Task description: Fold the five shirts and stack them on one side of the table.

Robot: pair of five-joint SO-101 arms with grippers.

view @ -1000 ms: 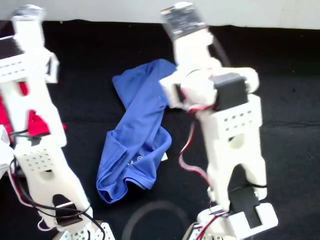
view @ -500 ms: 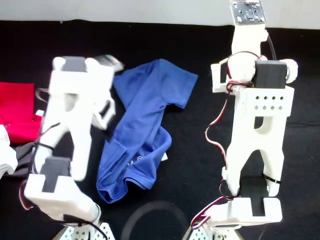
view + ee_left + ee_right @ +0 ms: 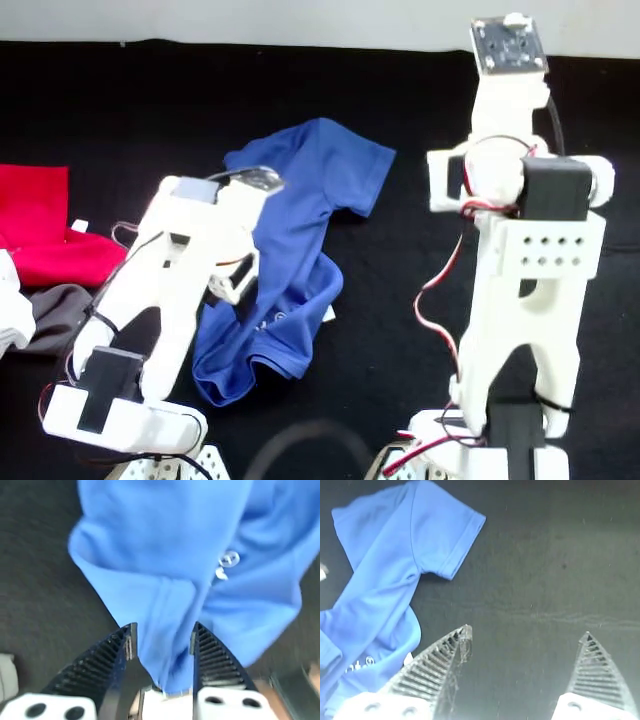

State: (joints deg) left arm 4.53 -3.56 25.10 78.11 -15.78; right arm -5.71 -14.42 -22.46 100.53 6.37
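Left wrist view: the blue shirt (image 3: 175, 555) is being straddled by the left gripper (image 3: 164, 627), part-open to pinch it; the right gripper (image 3: 526, 631) is being held wide, aside.

A blue shirt (image 3: 300, 220) with small white print, red shirt (image 3: 35, 230), grey cloth (image 3: 55, 310) — black table (image 3: 200, 90).

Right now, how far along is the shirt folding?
Early. Done, seemingly: a red shirt lies flat at the table edge, with grey cloth and white cloth beside it. In hand: the blue shirt lies crumpled mid-table, left gripper open astride a fold of it, right gripper open over bare table by the sleeve. Remaining: fold blue, stack all.
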